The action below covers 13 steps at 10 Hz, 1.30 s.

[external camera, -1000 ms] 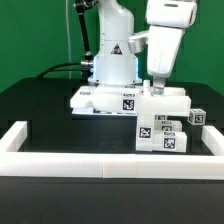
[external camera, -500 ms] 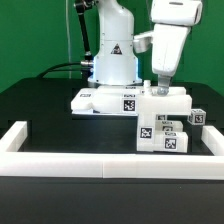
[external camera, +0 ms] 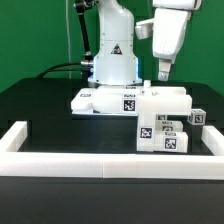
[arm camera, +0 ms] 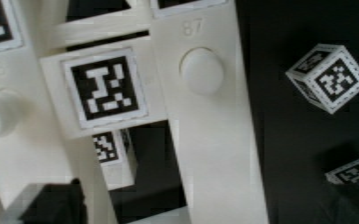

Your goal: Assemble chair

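The gripper [external camera: 164,78] hung just above the chair [external camera: 170,101], gripping nothing. Its fingers stood wide. The chair, a chunky stack of white tagged blocks, sat on the black table [external camera: 40,106]. A small tagged cube [external camera: 197,117] lay just beside the chair, and the white border rail [external camera: 100,166] ran in front of it.

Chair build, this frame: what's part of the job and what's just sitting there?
Job: white chair assembly; small tagged block beside it, on the exterior view's right; hand above the assembly.
Not the job: white border rail; marker board; black table.
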Each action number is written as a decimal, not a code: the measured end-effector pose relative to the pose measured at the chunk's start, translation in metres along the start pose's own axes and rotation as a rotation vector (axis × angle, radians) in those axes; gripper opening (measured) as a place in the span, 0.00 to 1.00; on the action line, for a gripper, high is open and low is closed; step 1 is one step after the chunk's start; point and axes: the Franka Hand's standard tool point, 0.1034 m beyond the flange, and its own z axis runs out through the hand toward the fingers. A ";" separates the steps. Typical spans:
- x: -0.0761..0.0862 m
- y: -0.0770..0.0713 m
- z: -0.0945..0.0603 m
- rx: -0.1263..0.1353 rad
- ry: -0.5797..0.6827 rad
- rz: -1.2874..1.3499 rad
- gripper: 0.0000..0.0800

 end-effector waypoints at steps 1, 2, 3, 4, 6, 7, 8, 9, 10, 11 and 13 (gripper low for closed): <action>0.000 0.000 0.000 0.000 0.000 0.018 0.81; 0.000 0.000 0.001 0.001 0.000 0.017 0.81; -0.001 0.000 0.001 0.001 0.000 0.052 0.81; -0.002 -0.002 -0.001 0.010 0.008 0.231 0.81; 0.002 -0.012 -0.006 0.020 0.012 0.553 0.81; 0.005 -0.017 -0.007 0.035 0.010 0.662 0.81; 0.007 -0.018 -0.007 0.040 0.011 0.757 0.81; 0.007 -0.018 -0.006 0.043 0.010 0.829 0.81; 0.008 -0.018 -0.006 0.044 0.009 0.881 0.81; 0.008 -0.019 -0.006 0.045 0.009 0.928 0.81; 0.015 -0.031 -0.006 0.082 0.021 1.190 0.81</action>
